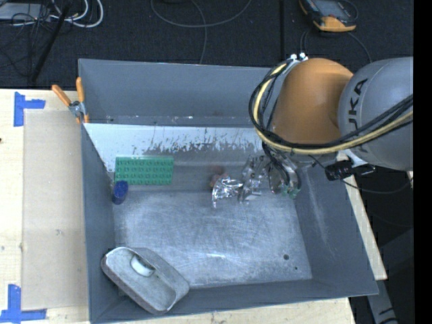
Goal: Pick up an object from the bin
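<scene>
The gripper [268, 179] hangs a little right of the middle of the bin [202, 100], just beside a crumpled silvery thing [225, 191] on the floor; whether its pincer is spread or closed cannot be told.

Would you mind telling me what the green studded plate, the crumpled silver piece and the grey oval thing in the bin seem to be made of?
The green studded plate: likely moulded plastic, matte, with rows of studs. The crumpled silver piece: looks like foil or thin metal, glinting creases. The grey oval thing: dull grey, perhaps plastic or rubber; unclear.
</scene>
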Controlling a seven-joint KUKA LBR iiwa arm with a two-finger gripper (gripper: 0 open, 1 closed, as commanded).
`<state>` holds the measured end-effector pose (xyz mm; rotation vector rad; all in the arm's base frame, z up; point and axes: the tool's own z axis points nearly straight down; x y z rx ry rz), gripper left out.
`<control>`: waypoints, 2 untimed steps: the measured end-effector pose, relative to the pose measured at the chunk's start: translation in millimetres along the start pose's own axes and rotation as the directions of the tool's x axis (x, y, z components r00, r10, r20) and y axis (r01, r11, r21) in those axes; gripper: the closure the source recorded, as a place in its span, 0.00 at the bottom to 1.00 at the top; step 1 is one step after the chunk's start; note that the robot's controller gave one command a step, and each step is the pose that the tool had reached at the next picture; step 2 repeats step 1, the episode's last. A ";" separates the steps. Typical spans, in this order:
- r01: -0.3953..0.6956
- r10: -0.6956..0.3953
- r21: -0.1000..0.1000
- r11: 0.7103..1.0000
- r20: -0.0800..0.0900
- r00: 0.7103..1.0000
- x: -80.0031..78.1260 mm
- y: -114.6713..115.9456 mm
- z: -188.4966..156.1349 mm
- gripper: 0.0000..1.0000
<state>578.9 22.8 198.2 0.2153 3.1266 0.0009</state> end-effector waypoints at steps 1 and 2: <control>0.237 -0.237 0.001 0.971 -0.002 0.971 -52.5 -56.9 -47.4 1.00; 0.237 -0.237 0.001 0.971 -0.002 0.971 -52.5 -56.9 -47.4 1.00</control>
